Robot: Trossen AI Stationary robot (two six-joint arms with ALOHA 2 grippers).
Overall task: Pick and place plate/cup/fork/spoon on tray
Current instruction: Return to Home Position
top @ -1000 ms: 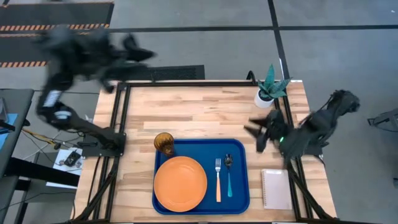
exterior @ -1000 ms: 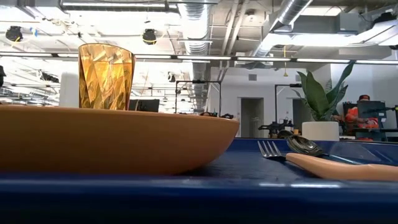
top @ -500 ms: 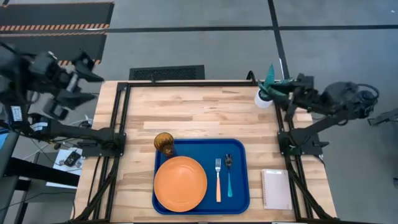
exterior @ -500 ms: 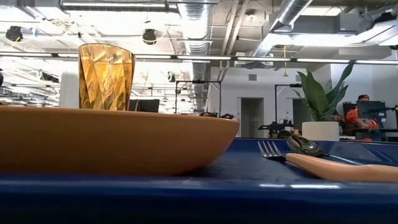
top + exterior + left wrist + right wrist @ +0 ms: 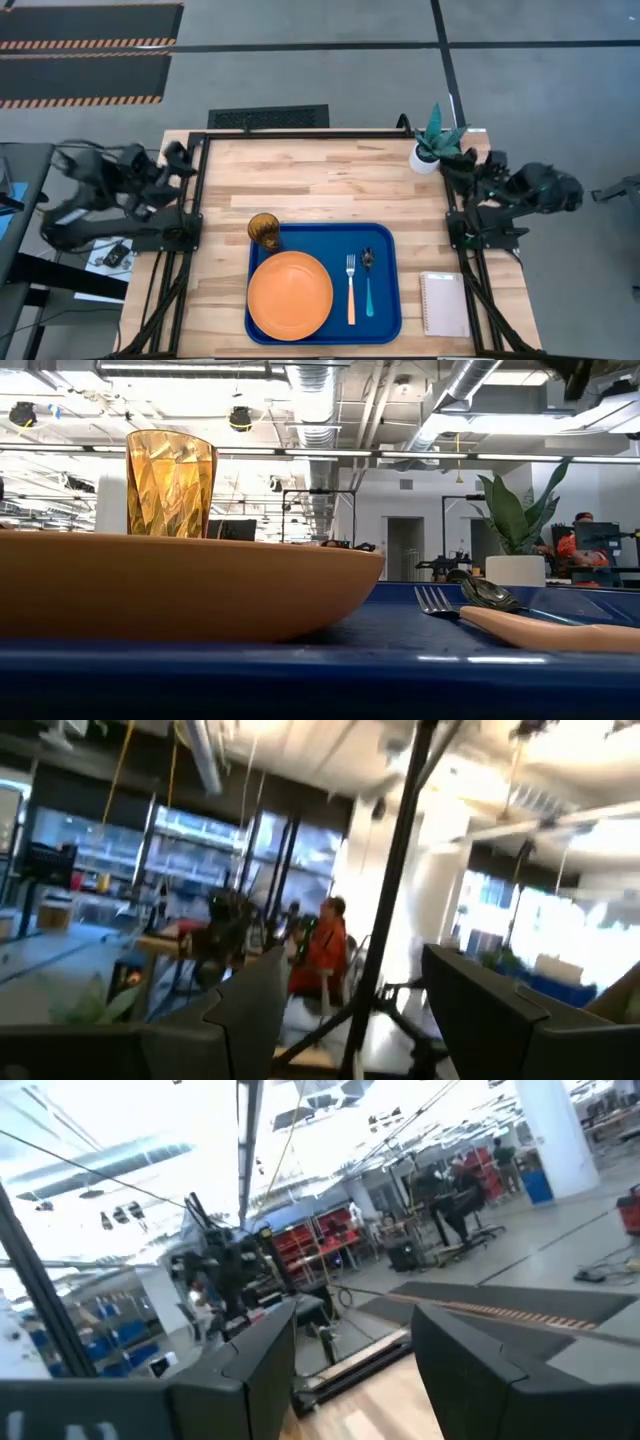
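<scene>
The blue tray (image 5: 385,320) lies at the table's near middle. On it rest the orange plate (image 5: 290,295), the amber cup (image 5: 264,230) upright at its far left corner, the orange-handled fork (image 5: 350,290) and the teal-handled spoon (image 5: 368,285), side by side. The low view shows the plate (image 5: 180,585), the cup (image 5: 170,480), the fork (image 5: 440,602) and the spoon (image 5: 490,595). My left gripper (image 5: 180,160) is open and empty at the table's left edge; it also shows in its wrist view (image 5: 350,960). My right gripper (image 5: 458,168) is open and empty at the right edge, and shows in its wrist view (image 5: 355,1315).
A white pot with a green plant (image 5: 432,145) stands at the far right corner, close to my right gripper. A white notepad (image 5: 444,303) lies right of the tray. A person in orange (image 5: 325,945) is in the room beyond.
My right gripper has left the space over the table's right side, swung out past the plant and is still moving high above the right edge. My left arm has come down from beyond the far left corner to the left edge. The tableware on the tray has not moved.
</scene>
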